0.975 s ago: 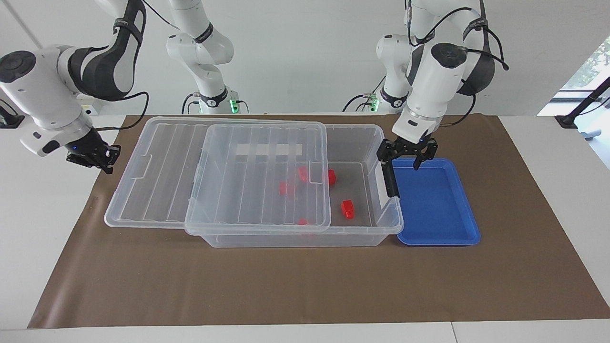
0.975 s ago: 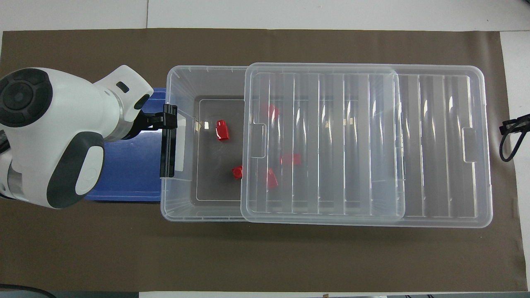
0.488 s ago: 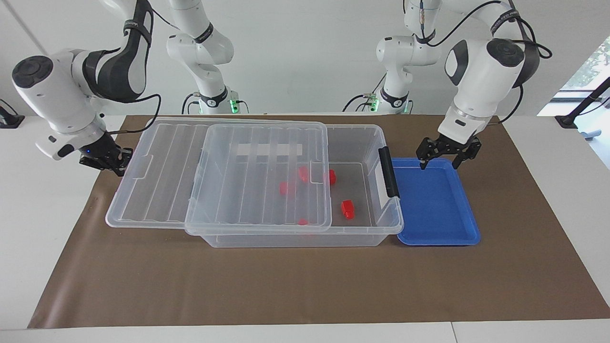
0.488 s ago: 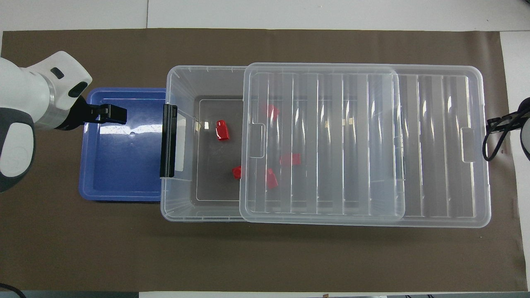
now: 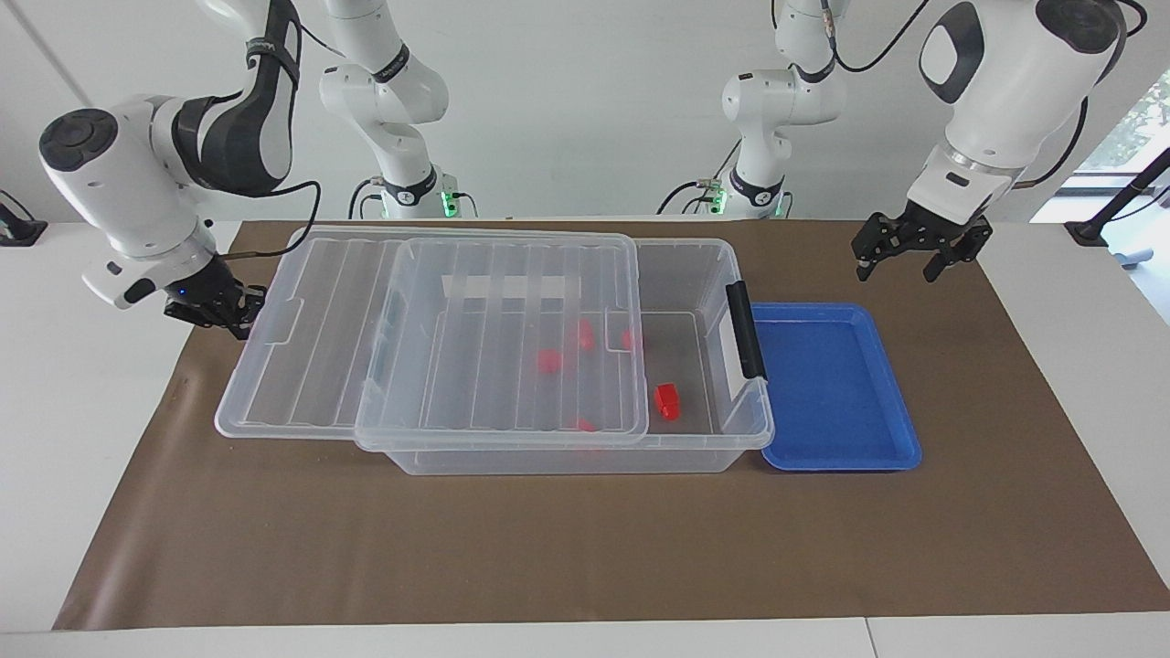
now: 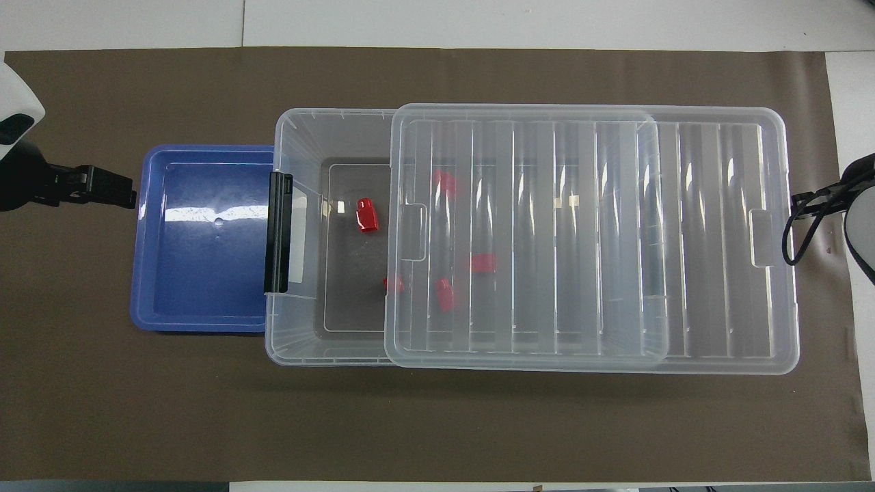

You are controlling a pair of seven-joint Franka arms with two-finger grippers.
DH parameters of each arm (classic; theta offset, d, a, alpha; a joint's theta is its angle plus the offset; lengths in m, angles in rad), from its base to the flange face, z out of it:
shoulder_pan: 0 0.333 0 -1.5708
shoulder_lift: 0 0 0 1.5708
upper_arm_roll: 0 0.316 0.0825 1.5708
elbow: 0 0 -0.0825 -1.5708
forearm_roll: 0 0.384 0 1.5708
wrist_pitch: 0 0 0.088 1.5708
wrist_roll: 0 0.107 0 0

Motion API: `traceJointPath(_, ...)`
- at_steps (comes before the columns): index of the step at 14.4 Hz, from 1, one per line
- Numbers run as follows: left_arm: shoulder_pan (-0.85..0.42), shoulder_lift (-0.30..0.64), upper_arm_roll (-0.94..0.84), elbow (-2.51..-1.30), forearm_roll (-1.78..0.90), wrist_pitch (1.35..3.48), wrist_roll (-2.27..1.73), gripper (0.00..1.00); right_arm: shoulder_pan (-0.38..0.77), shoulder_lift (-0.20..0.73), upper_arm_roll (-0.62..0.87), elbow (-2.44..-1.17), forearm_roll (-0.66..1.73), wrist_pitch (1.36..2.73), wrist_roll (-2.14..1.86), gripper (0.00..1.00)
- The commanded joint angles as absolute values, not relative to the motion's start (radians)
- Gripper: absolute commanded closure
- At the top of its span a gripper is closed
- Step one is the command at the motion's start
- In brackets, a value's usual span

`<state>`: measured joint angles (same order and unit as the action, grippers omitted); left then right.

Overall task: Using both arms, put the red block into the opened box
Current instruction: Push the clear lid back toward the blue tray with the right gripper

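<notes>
The clear box [image 5: 548, 461] [image 6: 294, 342] stands mid-table with its ribbed lid [image 5: 494, 347] [image 6: 588, 239] slid toward the right arm's end, leaving the latch end uncovered. One red block [image 5: 666, 400] [image 6: 367, 214] lies in the uncovered part. Several more show through the lid. My right gripper [image 5: 218, 309] is shut, with its tip at the lid's overhanging end rim. My left gripper [image 5: 898, 265] [image 6: 113, 190] hangs open and empty above the brown mat, beside the blue tray's outer edge.
A shallow blue tray [image 5: 836, 384] [image 6: 205, 273] sits against the box's black latch [image 5: 745, 329] end. Brown paper [image 5: 548, 548] covers the table. The green-lit bases of my two arms stand at the robots' edge.
My left gripper rose from the box's latch end and swung outward past the tray. My right gripper came in against the lid, which slid a little toward the latch end.
</notes>
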<state>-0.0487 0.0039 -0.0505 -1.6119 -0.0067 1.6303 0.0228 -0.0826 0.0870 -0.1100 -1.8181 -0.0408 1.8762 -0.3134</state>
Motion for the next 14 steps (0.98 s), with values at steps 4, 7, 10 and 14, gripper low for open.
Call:
traceJointPath(4,-0.029,-0.005,-0.057,-1.566,0.005,1.531,0.058,0.00,-0.089,0.064,-0.062,-1.852,-0.044,1.894,-0.221,1.00)
traceJointPath(7,-0.029,-0.018,-0.060,-1.591,0.005,1.539,0.055,0.00,-0.089,0.064,-0.026,-1.852,-0.044,1.896,-0.160,1.00)
traceJointPath(10,-0.037,-0.020,-0.061,-1.591,0.005,1.534,0.048,0.00,-0.087,0.063,0.001,-1.853,-0.044,1.896,-0.100,1.00)
traceJointPath(14,-0.037,-0.020,-0.061,-1.589,0.005,1.532,0.051,0.00,-0.087,0.063,0.028,-1.853,-0.043,1.896,-0.052,1.00)
